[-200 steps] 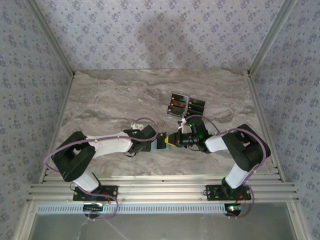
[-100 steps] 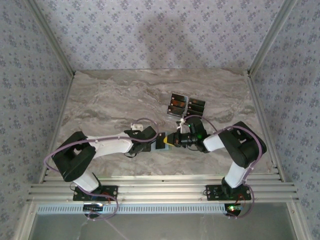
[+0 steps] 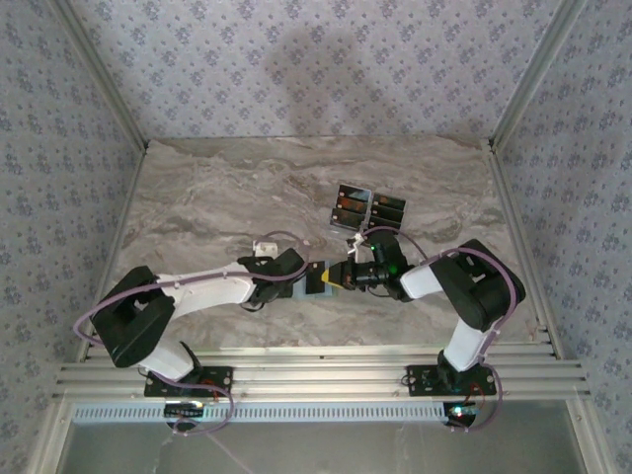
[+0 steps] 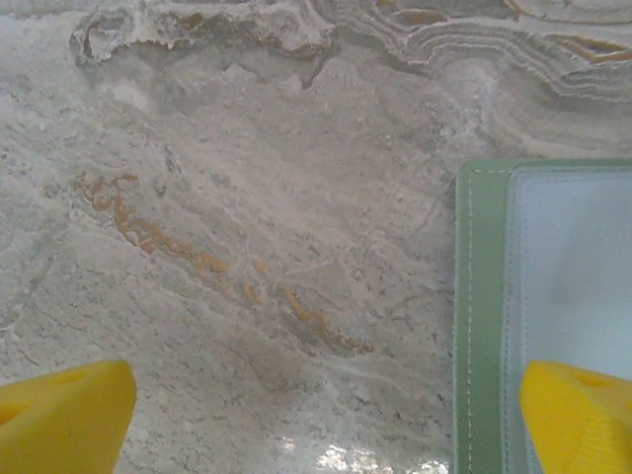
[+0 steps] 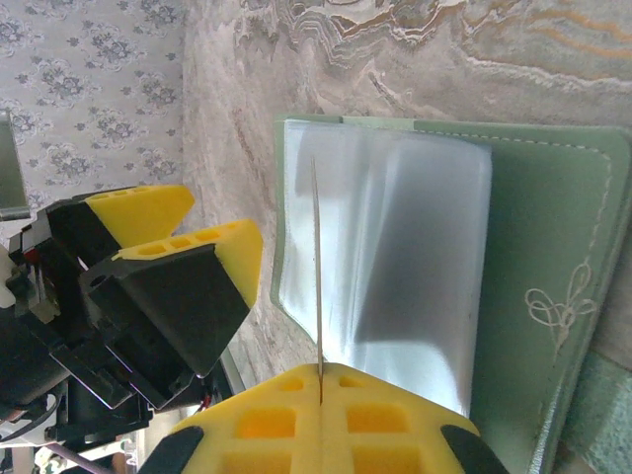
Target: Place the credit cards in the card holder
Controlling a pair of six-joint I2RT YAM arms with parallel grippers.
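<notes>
Near edge: both arms reach inward from their bases and meet tip to tip at the middle of the marble table (image 3: 217,197).

Left gripper (image 4: 316,425): jaws spread as wide as they go, with nothing between them. Its wrist camera looks straight down. One yellow fingertip (image 4: 61,415) is over bare marble. The other is over the stitched edge of the card holder (image 4: 484,326). Cannot tell whether either tip touches what is under it.

Right gripper (image 5: 321,387): jaws clamped tight on one credit card (image 5: 317,267). The card is gripped at its near end and seen edge-on as a thin line. It is held nearly flat above the pale grey-blue inner pocket of the card holder, and that pocket bulges upward. Cannot tell whether the far end of the card has entered the pocket.

Card holder: lies opened on the table between the two grippers. It has a pale green border with a stitched seam.

Farther back: the other credit cards (image 3: 351,206) lie on the table beyond the right gripper, apart from the card holder. They form two dark groups side by side, the second (image 3: 387,209) just to the right of the first. Neither gripper touches them.
</notes>
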